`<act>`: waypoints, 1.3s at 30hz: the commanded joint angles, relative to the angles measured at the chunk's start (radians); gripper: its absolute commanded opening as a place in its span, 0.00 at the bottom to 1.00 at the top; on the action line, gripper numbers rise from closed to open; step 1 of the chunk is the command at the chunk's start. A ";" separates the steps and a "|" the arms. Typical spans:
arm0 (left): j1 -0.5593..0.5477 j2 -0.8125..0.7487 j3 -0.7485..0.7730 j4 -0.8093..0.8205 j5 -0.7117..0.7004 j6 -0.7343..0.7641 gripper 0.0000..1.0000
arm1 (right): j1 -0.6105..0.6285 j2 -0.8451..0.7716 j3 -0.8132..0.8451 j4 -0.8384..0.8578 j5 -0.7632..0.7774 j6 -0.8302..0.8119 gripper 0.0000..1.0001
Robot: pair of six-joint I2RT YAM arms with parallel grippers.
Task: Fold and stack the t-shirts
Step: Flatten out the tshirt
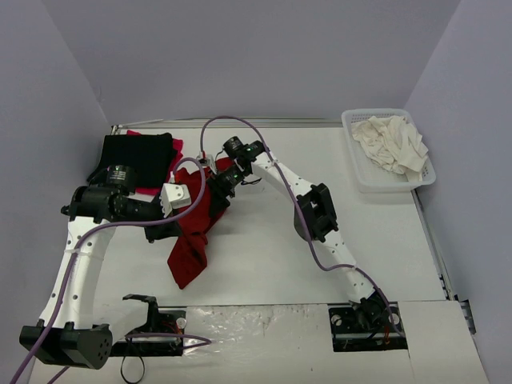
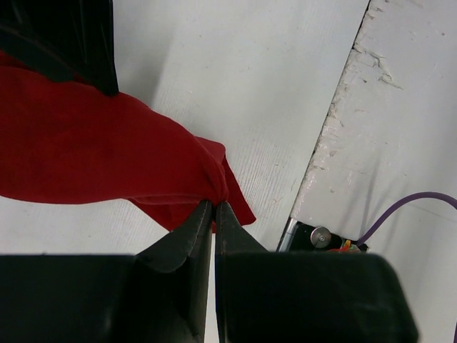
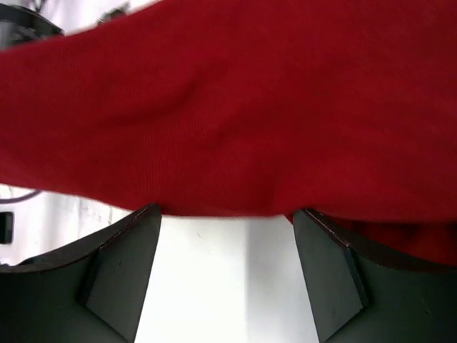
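Observation:
A dark red t-shirt (image 1: 194,232) hangs bunched between my two grippers near the middle left of the table. My left gripper (image 1: 164,232) is shut on a fold of it; in the left wrist view (image 2: 214,205) the jaws pinch the red cloth (image 2: 107,157). My right gripper (image 1: 220,182) is open at the shirt's upper edge; in the right wrist view (image 3: 225,214) the red cloth (image 3: 228,107) lies just beyond the wide-apart fingertips. A folded black t-shirt (image 1: 136,156) lies on a bright red one (image 1: 148,190) at the far left. Cream-white shirts (image 1: 392,144) lie in the basket.
A white lattice basket (image 1: 358,172) stands at the far right. Purple cables (image 1: 240,122) loop over both arms. The table's near edge carries the arm bases (image 1: 364,320) and a seam in the surface (image 2: 321,136).

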 commanded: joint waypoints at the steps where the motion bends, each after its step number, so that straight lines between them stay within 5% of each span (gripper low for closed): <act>1: -0.001 -0.016 0.041 -0.164 0.051 0.038 0.03 | 0.013 0.008 0.041 0.056 -0.113 0.080 0.71; 14: -0.001 -0.030 0.033 -0.149 0.054 0.025 0.02 | 0.016 0.051 0.032 0.154 -0.095 0.191 0.74; 27: -0.001 -0.013 0.023 -0.125 0.066 0.018 0.02 | 0.030 0.054 -0.001 0.192 0.293 0.188 0.70; 36: -0.001 -0.007 0.018 -0.120 0.074 0.022 0.02 | 0.053 0.078 0.001 0.226 0.290 0.202 0.70; 37: -0.001 -0.008 0.018 -0.118 0.074 0.022 0.02 | 0.055 0.082 0.004 0.227 0.284 0.200 0.67; 39: -0.001 -0.008 0.017 -0.117 0.074 0.022 0.02 | 0.059 0.088 0.015 0.229 0.258 0.206 0.40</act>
